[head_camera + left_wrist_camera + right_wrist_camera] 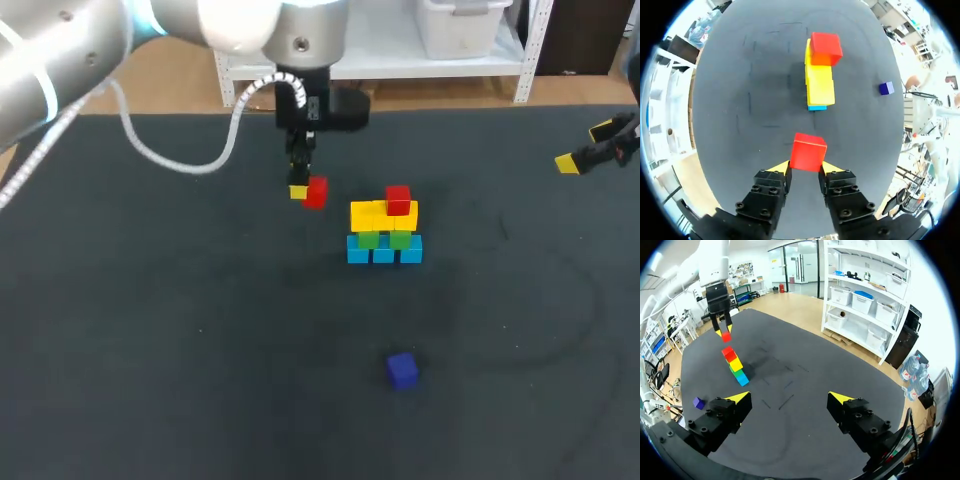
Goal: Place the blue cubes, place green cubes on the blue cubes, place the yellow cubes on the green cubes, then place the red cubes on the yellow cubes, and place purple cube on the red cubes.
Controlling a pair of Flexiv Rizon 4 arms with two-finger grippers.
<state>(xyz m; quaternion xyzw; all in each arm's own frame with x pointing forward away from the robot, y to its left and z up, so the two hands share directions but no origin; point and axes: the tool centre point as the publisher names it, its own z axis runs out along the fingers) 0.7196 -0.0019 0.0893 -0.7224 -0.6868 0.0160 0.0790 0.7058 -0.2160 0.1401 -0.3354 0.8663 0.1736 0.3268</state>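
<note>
Red cube (316,192) is pinched in the left gripper (806,167), raised just beside the stack (385,232). Right gripper (789,399) is spread wide, well apart from the stack. Purple cube (402,370) lies near the stack.

Our bench (150,350) has a dark, matt covering like cloth, faintly scuffed. The red cube (808,151) looks smooth, with a soft sheen. Our left hand (805,167) shows matt black bolted fingers (765,195) with plain yellow tips; our left arm (60,60) is glossy silver-grey.
</note>
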